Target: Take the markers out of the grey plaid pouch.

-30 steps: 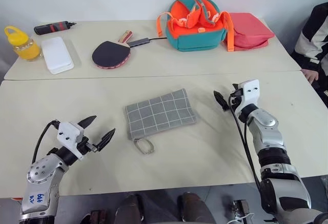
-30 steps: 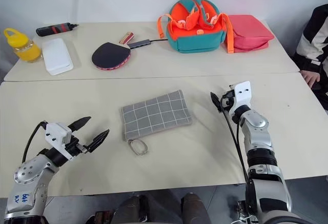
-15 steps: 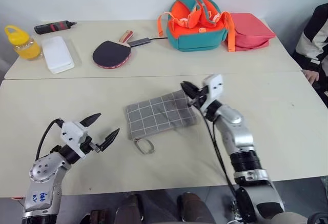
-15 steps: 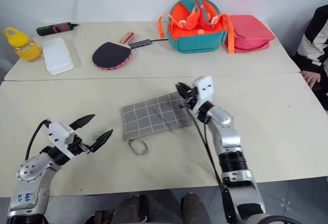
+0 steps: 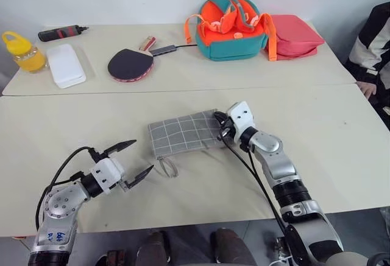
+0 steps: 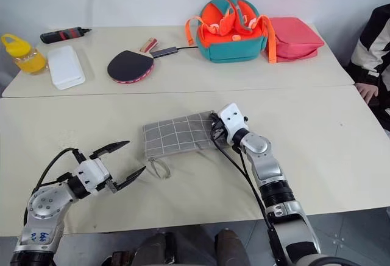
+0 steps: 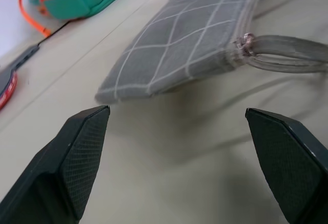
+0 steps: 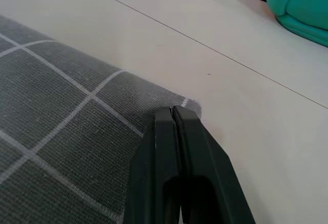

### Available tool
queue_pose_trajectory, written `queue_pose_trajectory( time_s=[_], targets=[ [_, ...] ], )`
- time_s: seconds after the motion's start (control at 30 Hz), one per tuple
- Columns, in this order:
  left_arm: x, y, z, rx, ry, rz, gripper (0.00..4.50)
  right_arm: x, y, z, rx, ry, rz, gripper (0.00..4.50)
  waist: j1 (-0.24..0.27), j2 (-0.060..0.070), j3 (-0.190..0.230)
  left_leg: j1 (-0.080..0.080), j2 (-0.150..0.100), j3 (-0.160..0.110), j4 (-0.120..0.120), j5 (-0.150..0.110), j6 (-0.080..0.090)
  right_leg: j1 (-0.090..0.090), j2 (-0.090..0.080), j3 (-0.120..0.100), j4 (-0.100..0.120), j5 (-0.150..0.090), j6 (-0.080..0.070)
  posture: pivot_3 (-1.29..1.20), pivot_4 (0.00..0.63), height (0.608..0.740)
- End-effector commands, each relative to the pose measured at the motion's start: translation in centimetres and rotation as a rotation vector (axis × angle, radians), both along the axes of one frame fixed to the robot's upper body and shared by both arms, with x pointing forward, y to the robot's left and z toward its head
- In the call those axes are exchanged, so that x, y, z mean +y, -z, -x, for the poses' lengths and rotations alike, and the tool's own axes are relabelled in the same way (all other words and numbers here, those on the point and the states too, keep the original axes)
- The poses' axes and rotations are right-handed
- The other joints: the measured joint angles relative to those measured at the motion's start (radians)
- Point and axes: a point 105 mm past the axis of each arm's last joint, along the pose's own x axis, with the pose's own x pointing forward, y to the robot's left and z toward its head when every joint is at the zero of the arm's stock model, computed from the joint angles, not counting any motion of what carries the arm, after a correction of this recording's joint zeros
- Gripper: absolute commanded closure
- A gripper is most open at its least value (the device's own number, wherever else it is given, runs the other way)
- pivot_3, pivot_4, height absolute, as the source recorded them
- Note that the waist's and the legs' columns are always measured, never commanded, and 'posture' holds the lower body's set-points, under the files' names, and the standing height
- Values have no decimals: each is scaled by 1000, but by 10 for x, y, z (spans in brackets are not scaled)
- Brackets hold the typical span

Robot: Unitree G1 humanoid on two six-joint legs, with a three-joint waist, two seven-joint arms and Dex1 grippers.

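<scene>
1. We found the grey plaid pouch (image 5: 184, 133) held tilted above the tabletop (image 5: 341, 126), zipped shut, with no markers in sight; we judged they were inside.
2. Its loop pull (image 5: 169, 167) lay at the pouch's near left corner, on the side toward the robot.
3. Our right gripper (image 6: 215, 127) sat at the pouch's far right corner with its jaws pressed together. The right wrist view put the fingertips (image 8: 173, 115) over the fabric edge, and the raised pouch told us that they pinched cloth.
4. Our left gripper (image 5: 130, 159) hovered just left of the loop pull, jaws spread wide and touching nothing.
5. Well beyond the pouch lay a table tennis paddle (image 5: 130, 64) and an orange-teal bag (image 5: 231, 25).
6. Risks we judged from here:
   - If the right jaws held the corner too loosely, the pouch would slide or swing once the left gripper tugged the pull.
   - The thin, limp loop hung above the tabletop, so the left jaws could close on nothing or catch fabric instead.
   - A pull off the zipper's line could jam it or bunch the pouch.
</scene>
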Motion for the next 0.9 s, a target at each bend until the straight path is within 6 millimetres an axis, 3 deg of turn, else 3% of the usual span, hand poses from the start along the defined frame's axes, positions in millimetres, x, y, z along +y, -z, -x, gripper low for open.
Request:
queue_pose_trajectory(
  time_s=[0.03, 0.3, 0.4, 0.8, 0.9],
  targets=[
    [-5, -6, -10, -82, 34, -63, 0, 5, 3, 5, 3, -26, 4, 4453, 1, 0, 0, 0, 0, 0, 0, 0, 0, 0, 0, 0, 0, 0, 0, 0, 150, 740],
    [-28, 4, -23, -115, 123, -80, 0, 2, 2, 6, 8, -19, -8, 4453, 1, 0, 0, 0, 1, 1, -1, 0, 0, -2, 0, 1, 2, 0, 0, 0, 150, 740],
    [-34, 5, -27, -121, 140, -78, 648, 1, 2, 7, 8, -15, -7, 4500, 2, 0, 0, 0, 1, 1, 1, 0, 0, -2, 0, 1, 3, 0, 0, 0, 150, 740],
    [-39, 7, -29, -107, 169, -55, 4480, -1, 2, 8, 9, -3, -16, 4500, 1, 0, 0, 1, 1, 1, 1, 0, 0, -2, 0, 2, 6, 0, 0, 0, 150, 740],
    [-40, 7, -29, -93, 169, -38, 4480, -3, 0, 8, 4, 0, -15, 4500, 1, 0, 0, 1, 1, 1, 1, 0, 0, -2, 0, 2, 6, 0, 0, 0, 150, 740]
  ],
)
